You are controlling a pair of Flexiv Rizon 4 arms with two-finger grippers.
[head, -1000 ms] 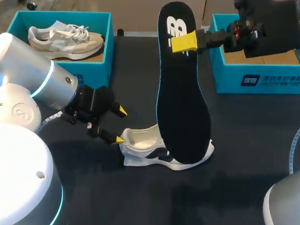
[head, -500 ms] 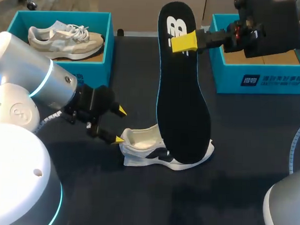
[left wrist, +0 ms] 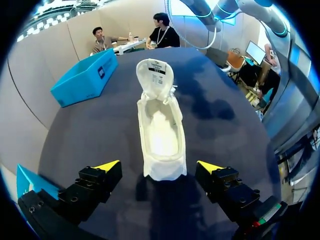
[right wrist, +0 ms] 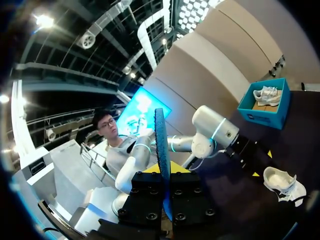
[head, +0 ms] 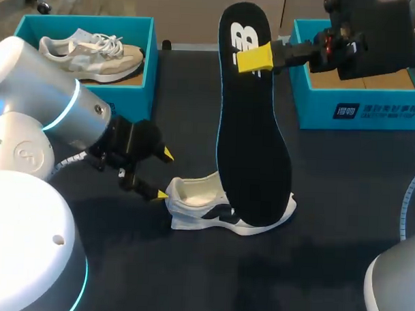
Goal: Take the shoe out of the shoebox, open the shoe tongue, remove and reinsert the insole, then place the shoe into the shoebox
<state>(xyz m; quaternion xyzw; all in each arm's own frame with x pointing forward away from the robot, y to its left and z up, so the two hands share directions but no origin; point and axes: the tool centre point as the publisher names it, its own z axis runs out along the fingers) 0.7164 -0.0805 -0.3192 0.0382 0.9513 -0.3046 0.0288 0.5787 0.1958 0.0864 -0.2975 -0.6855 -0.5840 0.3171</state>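
The right gripper (head: 255, 59) clamps the upper end of the insole (head: 253, 130), which stands nearly upright above the shoe (head: 205, 210) on the table (head: 342, 215), while the left gripper (head: 165, 173), jaws wide, faces the shoe's heel, in line with its length.

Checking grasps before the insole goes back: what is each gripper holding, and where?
The right gripper grips the insole near its upper, logo end. The left gripper holds nothing, open at the heel of the shoe.
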